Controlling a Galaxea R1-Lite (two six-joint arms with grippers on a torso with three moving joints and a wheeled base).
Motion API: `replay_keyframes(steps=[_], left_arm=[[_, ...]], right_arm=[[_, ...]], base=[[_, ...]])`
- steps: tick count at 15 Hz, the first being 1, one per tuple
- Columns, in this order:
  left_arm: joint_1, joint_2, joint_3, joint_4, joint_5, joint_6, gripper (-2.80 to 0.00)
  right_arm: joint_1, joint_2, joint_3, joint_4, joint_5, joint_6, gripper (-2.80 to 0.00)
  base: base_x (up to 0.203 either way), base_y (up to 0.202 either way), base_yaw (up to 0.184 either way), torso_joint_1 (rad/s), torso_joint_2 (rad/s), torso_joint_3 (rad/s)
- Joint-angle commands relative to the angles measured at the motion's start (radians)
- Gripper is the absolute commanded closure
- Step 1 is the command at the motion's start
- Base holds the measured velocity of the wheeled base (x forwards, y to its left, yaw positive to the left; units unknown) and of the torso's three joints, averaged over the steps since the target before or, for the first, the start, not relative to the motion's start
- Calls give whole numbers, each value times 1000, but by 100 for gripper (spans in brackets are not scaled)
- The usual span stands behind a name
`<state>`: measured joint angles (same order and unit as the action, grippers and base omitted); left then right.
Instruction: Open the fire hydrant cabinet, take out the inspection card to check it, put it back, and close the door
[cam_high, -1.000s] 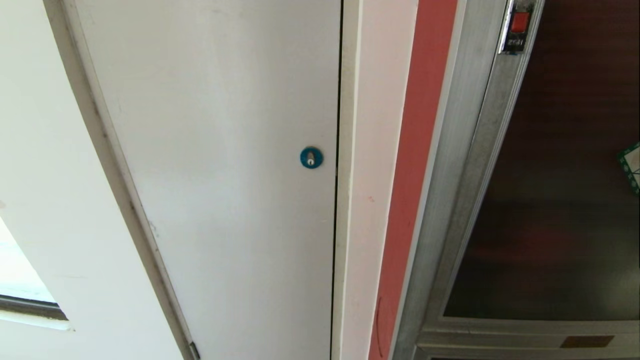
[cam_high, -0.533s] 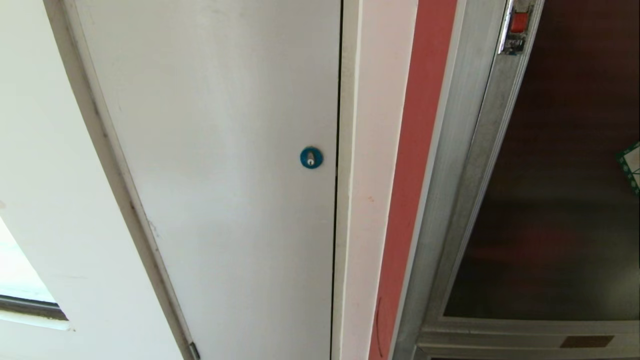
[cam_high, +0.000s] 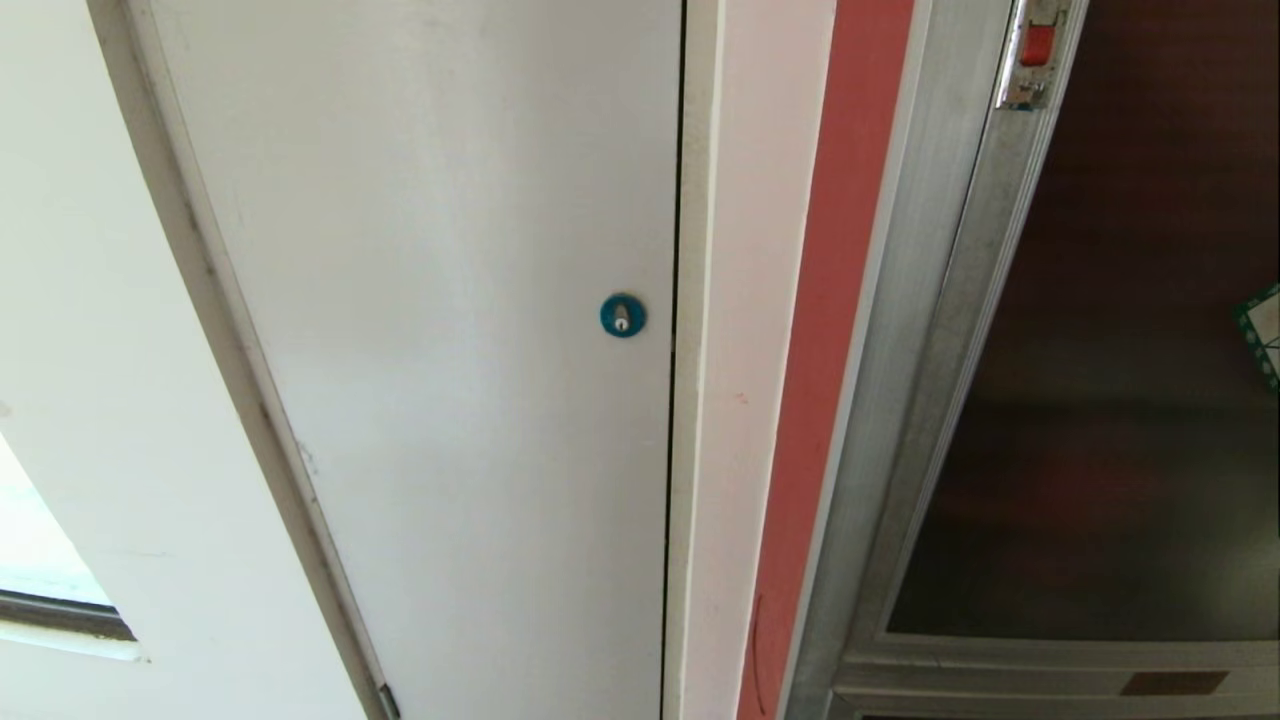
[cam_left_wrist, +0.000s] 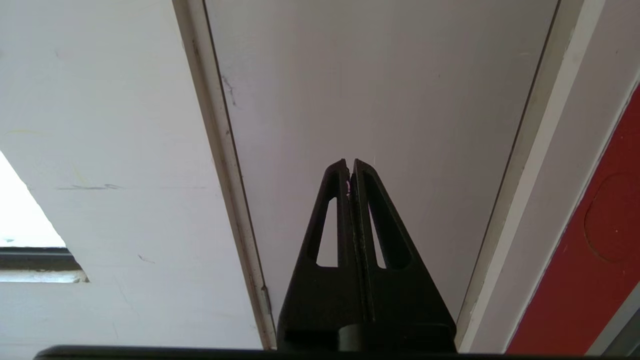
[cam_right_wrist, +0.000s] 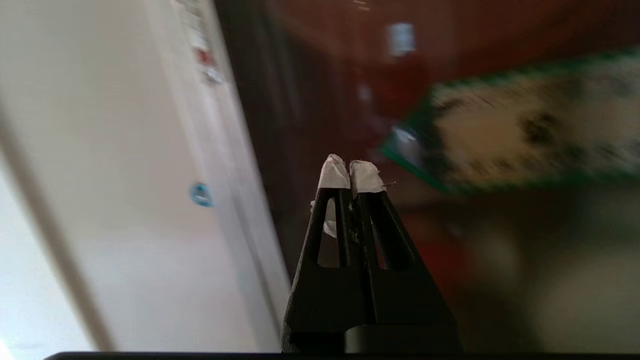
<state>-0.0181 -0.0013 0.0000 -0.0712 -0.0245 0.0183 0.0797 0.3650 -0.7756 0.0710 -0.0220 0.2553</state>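
Note:
The fire hydrant cabinet's silver frame (cam_high: 940, 300) runs down the right of the head view. Its door (cam_high: 1130, 350) is dark glass, with a small metal latch with a red tab (cam_high: 1035, 50) at the top. The green-bordered inspection card is cut off by the picture's edge. Neither gripper shows in the head view. In the right wrist view my right gripper (cam_right_wrist: 349, 172), tips wrapped in white tape, is shut on nothing and points at the dark glass door (cam_right_wrist: 325, 100) near the card (cam_right_wrist: 525, 135), apart from it. The inspection card shows behind the glass.
A plain white door (cam_high: 450, 350) with a blue round lock (cam_high: 622, 315) stands left of the cabinet, with a red wall strip (cam_high: 830, 350) between them. My left gripper (cam_left_wrist: 351, 162) is parked, shut and empty, pointing at that white door (cam_left_wrist: 375, 90).
In the head view the reflection on the latch has changed and the dark part under its red tab no longer shows. Everything else there is as before.

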Motion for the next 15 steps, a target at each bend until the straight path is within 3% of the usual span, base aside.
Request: replay_keyframes(steps=[1, 5, 7, 9, 12, 15], left_arm=[[0, 1, 28, -1, 0, 0, 0], [0, 0, 28, -1, 0, 0, 0], [0, 1, 28, -1, 0, -1, 0], [1, 1, 28, -1, 0, -1, 0], [0, 1, 28, -1, 0, 0, 0], [1, 1, 28, -1, 0, -1, 0]], right_arm=[[-37, -126, 44, 85, -27, 1, 0], [-64, -254, 223, 177, -31, -12, 0], [-67, -333, 364, 167, -27, -83, 0], [-68, -356, 518, 90, -26, -145, 0], [-69, -365, 724, -159, -25, -179, 0], [-69, -367, 776, -206, -21, -209, 0]], base=[[0, 0, 0, 0, 0, 0], [0, 0, 0, 0, 0, 0], [0, 0, 0, 0, 0, 0], [0, 0, 0, 0, 0, 0], [0, 0, 0, 0, 0, 0], [0, 0, 0, 0, 0, 0]])
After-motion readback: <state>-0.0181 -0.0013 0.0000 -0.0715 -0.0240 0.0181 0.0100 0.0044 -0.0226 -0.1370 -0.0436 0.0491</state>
